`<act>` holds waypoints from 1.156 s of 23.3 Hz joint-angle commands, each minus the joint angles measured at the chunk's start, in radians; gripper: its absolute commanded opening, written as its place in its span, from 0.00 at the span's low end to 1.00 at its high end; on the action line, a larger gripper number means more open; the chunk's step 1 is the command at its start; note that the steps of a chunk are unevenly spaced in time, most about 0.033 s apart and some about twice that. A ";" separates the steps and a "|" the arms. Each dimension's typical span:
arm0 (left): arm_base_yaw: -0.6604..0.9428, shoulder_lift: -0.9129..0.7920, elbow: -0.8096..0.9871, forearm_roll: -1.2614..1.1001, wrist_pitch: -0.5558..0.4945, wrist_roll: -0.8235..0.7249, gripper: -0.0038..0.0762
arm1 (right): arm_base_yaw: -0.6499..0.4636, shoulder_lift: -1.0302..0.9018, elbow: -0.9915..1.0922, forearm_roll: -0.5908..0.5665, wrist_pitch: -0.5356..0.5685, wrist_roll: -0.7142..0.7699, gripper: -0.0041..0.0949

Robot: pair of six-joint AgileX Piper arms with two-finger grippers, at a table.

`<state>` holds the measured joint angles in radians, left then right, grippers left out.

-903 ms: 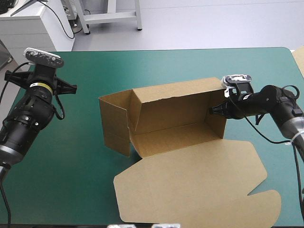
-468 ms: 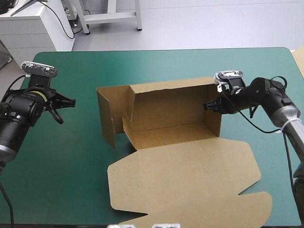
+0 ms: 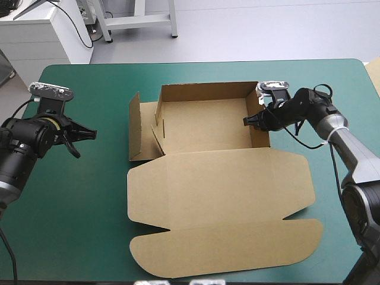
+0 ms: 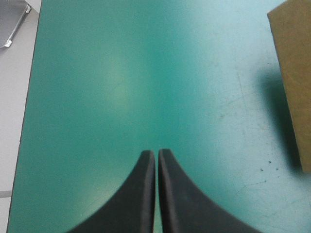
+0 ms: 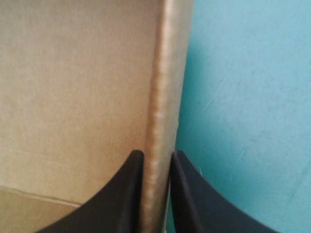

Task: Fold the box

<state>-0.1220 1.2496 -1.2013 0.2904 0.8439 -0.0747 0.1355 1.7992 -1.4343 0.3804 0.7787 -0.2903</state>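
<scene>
The brown box (image 3: 202, 119) stands mid-table as an open tray with its back and right walls raised. Its lid (image 3: 219, 208) lies flat toward the table's front edge. A loose side flap (image 3: 135, 127) stands apart at the tray's left end. My right gripper (image 3: 252, 120) is opening around the top edge of the right wall; in the right wrist view the fingers (image 5: 132, 194) straddle the board's edge (image 5: 165, 73). My left gripper (image 3: 89, 133) hovers over the teal-green cover left of the box, shut and holding nothing (image 4: 156, 155). The flap's edge (image 4: 291, 73) shows ahead of it.
The teal-green cover (image 3: 77, 208) stretches from the box's left flap to the table's left edge. The lid's front flaps reach almost to the table's front edge (image 3: 225, 261). A pale sheet edge (image 3: 375, 74) shows at the table's right edge.
The box has turned square to the table and slid toward the far edge, with my right gripper carrying its right wall leftward. The left gripper has drawn slightly lower and nearer the flap.
</scene>
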 commanded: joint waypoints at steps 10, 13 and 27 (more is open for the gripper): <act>0.001 -0.030 -0.032 0.008 -0.009 0.021 0.05 | 0.001 -0.035 -0.329 -0.217 0.243 0.064 0.39; 0.001 -0.030 -0.032 0.008 -0.009 0.021 0.05 | 0.001 -0.035 -0.408 -0.233 0.307 0.074 0.39; 0.001 -0.028 -0.032 0.008 -0.009 0.024 0.05 | 0.001 0.050 -0.415 -0.156 0.360 0.119 0.37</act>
<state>-0.1220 1.2496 -1.2013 0.2901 0.8787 -0.0488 0.1385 1.8615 -1.8193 0.2065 1.1435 -0.1806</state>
